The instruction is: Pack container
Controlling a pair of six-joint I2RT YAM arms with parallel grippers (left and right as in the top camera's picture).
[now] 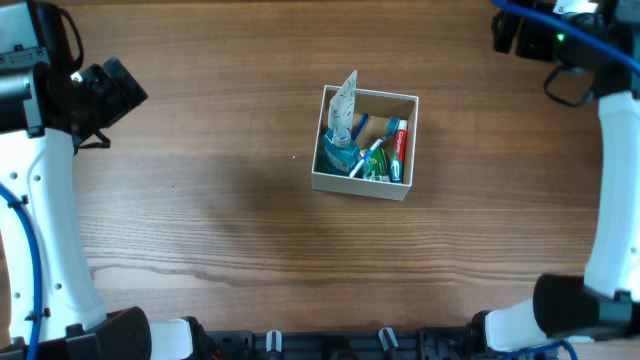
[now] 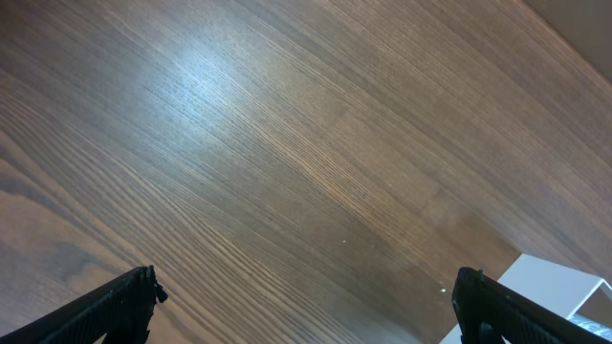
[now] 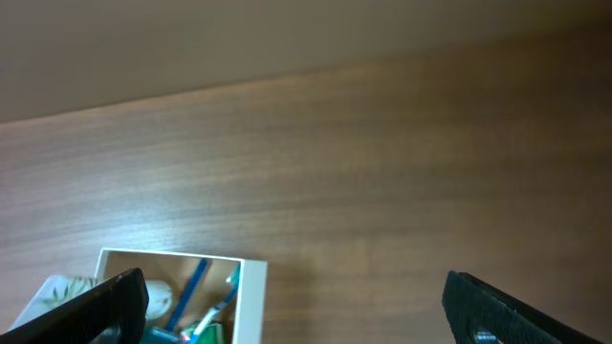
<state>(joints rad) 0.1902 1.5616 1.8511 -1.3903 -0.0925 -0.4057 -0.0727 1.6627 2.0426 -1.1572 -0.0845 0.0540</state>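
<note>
The container (image 1: 360, 187), a square white box with a brown inside, stands at the middle of the table. In it lie a red and white toothpaste tube (image 1: 401, 143), a blue toothbrush (image 1: 357, 128) and green packets (image 1: 376, 166). A patterned sachet (image 1: 345, 103) sticks up at its far left corner. My left gripper (image 1: 118, 90) hangs open at the far left, well away from the box, with only bare wood between its fingers (image 2: 306, 287). At the top right my right gripper (image 1: 525, 35) is raised and open too, holding nothing (image 3: 294, 287). The box's white rim (image 3: 253, 287) shows below it.
A wooden table (image 1: 200, 200) carries the box. Both arms' white links run down the left edge (image 1: 45, 220) and right edge (image 1: 612, 190). A white corner of the box (image 2: 555, 287) shows by the left gripper's right finger.
</note>
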